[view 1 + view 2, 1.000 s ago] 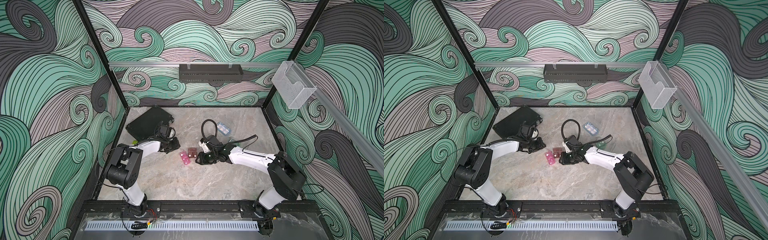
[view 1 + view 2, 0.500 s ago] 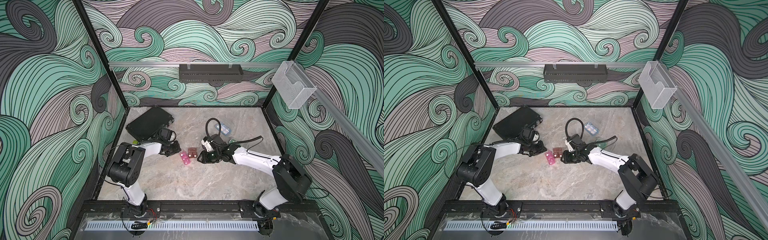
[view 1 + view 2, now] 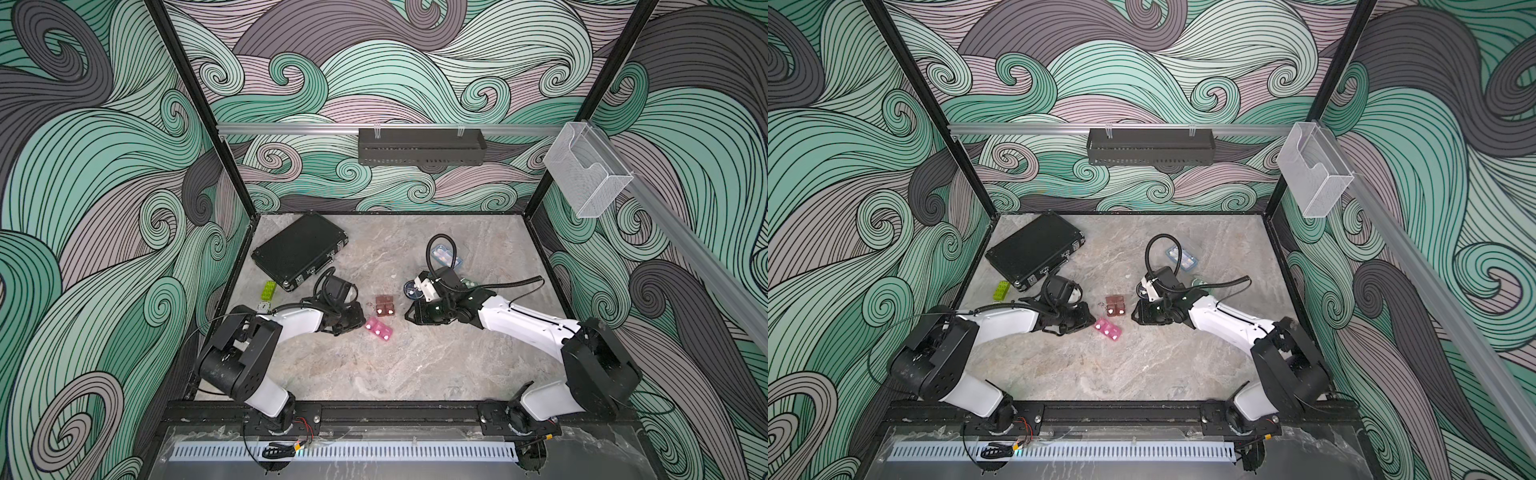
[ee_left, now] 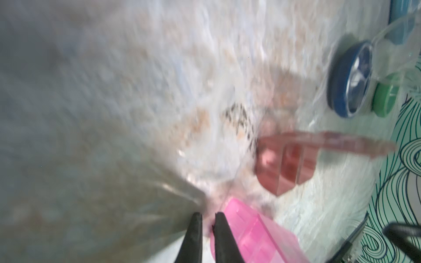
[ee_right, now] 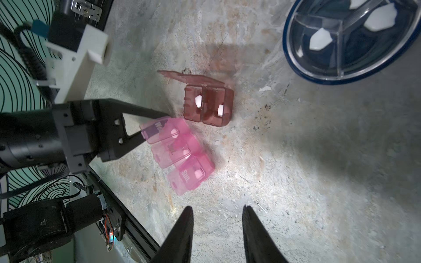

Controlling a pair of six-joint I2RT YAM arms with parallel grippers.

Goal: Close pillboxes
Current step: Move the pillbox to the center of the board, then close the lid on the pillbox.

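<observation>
Everything here turns on the pink pillbox [image 5: 180, 154] and the left gripper [image 4: 207, 215]. The strip lies near the middle of the table [image 3: 374, 374]. Its long axis slants away from the gripper's tips toward the front right corner, so the tips meet its end cell, not its long side. The jaws are drawn almost together with only a slit between them, and I can make out nothing held there.

The left arm is plainly the nearer. The right gripper [image 5: 217, 206] hangs spread and empty over bare tabletop, near the middle of the table and just right of both boxes.

The brown pillbox [image 5: 208, 107] sits just behind the pink one, toward the back edge, with its lid [image 5: 189, 78] standing open. The pink strip's own lids are blurred, and I cannot tell whether they are latched. I judge the next press should run along the strip, cell by cell.
</observation>
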